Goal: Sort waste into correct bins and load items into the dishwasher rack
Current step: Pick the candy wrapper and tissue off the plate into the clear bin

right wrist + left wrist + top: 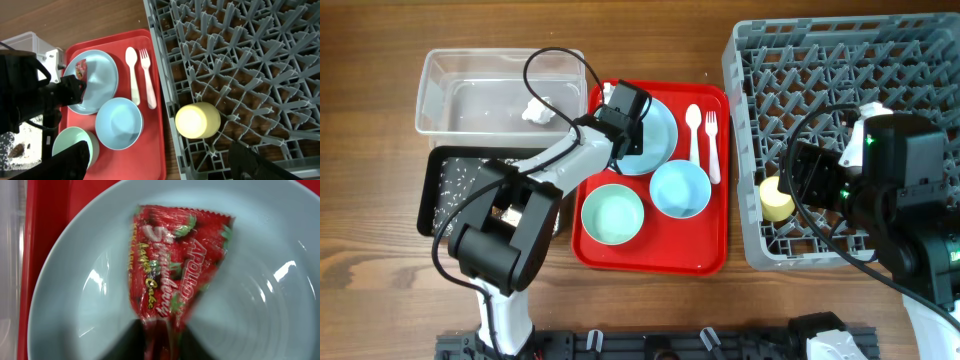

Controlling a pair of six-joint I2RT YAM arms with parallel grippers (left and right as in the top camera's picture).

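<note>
Jaws of the left gripper point(160, 337) pinch the small shiny red wrapper point(175, 265) over the round light blue plate point(75, 305); the right gripper point(159, 147) gapes wide near the small yellow cup point(197, 120) lying in the grey lattice dishwasher rack point(250, 50).

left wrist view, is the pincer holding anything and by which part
The small red shiny wrapper, pinched by its narrow bottom end in the left pincer, over the light blue round plate.
</note>
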